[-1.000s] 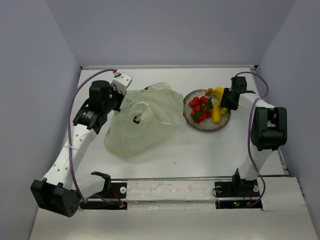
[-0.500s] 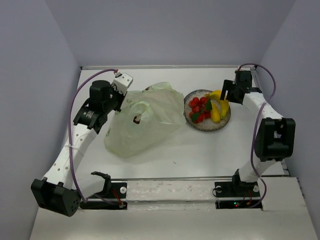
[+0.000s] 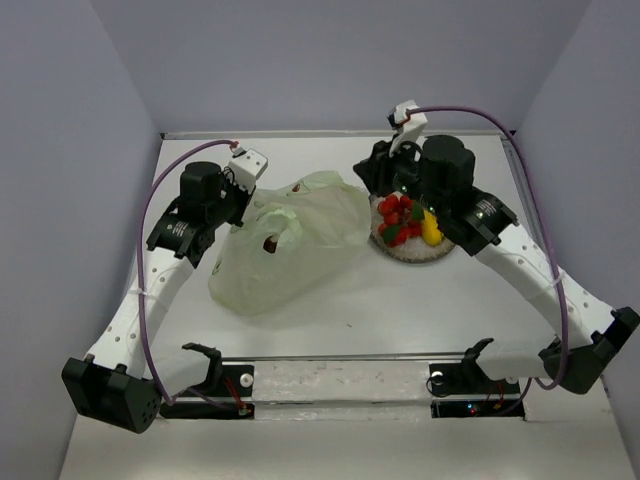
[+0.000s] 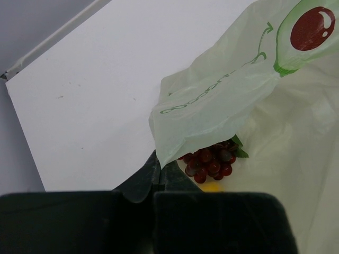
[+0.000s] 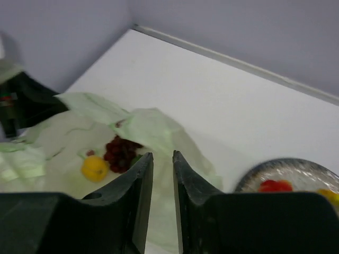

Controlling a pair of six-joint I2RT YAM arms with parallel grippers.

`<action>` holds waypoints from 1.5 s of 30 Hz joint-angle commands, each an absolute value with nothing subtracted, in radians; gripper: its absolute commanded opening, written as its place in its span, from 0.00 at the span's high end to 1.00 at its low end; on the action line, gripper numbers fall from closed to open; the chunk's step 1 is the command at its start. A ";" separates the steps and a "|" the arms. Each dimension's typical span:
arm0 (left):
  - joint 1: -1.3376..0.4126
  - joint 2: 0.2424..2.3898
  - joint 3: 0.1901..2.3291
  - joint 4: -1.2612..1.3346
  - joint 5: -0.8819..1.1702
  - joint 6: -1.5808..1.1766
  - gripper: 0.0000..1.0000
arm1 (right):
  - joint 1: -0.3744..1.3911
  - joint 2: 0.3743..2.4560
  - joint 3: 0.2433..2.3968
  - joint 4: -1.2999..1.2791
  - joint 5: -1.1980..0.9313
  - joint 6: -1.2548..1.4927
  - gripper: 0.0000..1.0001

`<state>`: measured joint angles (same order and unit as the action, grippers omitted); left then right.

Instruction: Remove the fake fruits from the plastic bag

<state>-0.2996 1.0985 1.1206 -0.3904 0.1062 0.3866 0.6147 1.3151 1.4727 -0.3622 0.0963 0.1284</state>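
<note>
Plastic bag [image 3: 290, 245]: thin, crinkly, translucent pale yellow-green, printed with a dark red round mark and green lettering. It lies slumped left of centre on the table, mouth along its far side, one edge lifted there.

Still inside, seen through the opening: a dark purple grape bunch [image 4: 212, 161] with a green leaf, and just beside it a yellow-orange round fruit [image 5: 94, 167].

Already out: a red berry cluster [image 3: 398, 218] with green leaves and a yellow banana [image 3: 432, 228], side by side on the grey speckled plate [image 3: 410, 255] just right of the bag.
</note>
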 commanded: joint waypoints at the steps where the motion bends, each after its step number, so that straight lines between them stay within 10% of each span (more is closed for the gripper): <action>1: -0.304 1.089 1.131 -0.402 0.129 0.379 1.00 | 0.751 1.341 1.401 -0.243 -0.077 0.133 0.75; 22: -0.305 1.054 1.051 -0.333 0.165 0.397 1.00 | 1.150 1.566 1.125 -0.196 -0.049 0.065 0.99; 30: -0.322 0.873 0.835 -0.316 0.357 0.627 1.00 | 1.081 1.591 1.128 -0.085 0.078 0.110 0.70; 45: -0.354 0.913 0.819 -0.175 0.160 0.450 1.00 | 1.011 1.919 1.371 0.202 0.069 0.224 0.50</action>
